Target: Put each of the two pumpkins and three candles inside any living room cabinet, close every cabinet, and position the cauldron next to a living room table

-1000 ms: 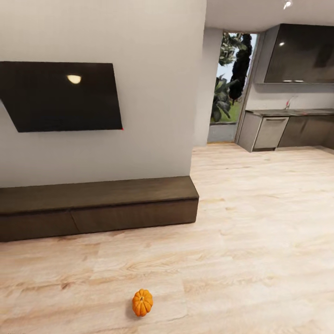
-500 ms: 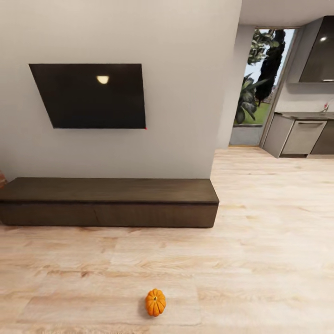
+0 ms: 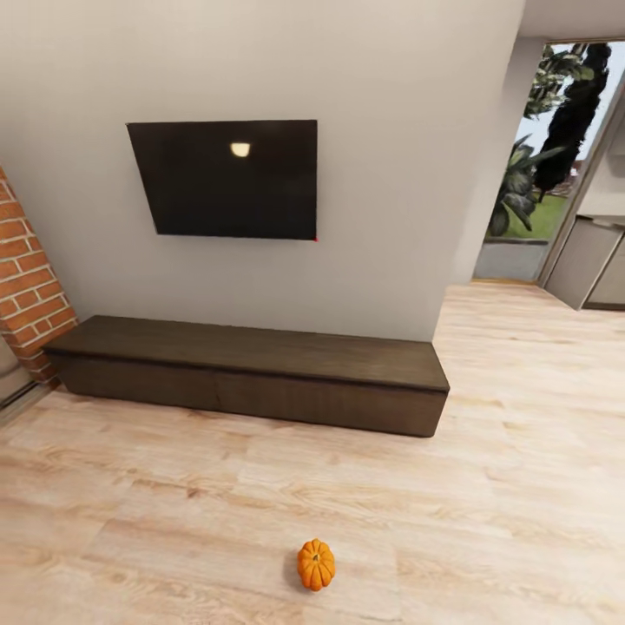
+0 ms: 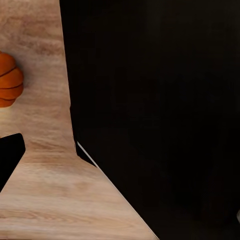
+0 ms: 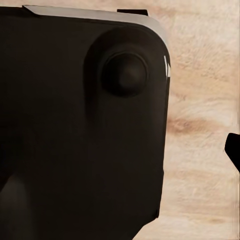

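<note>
The small ribbed orange pumpkin (image 3: 316, 564) on the pale wood floor (image 3: 486, 521) looks light, rigid and rounded, best pinched across its ribbed sides; neither tool's state can be told.

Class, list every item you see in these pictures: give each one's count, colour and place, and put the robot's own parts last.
pumpkin: one, orange, on the floor in front of the cabinet, apart from it.
cabinet: one, dark brown, long and low, against the wall, fronts shut.
television: one, black, on the wall above the cabinet.
brick wall: one, red, at the cabinet's left end.
floor: pale wood planks.
doorway: one, far right, green plants beyond.
kitchen unit: grey, at the right edge.
robot body: black, above the floor in the wrist views.
</note>
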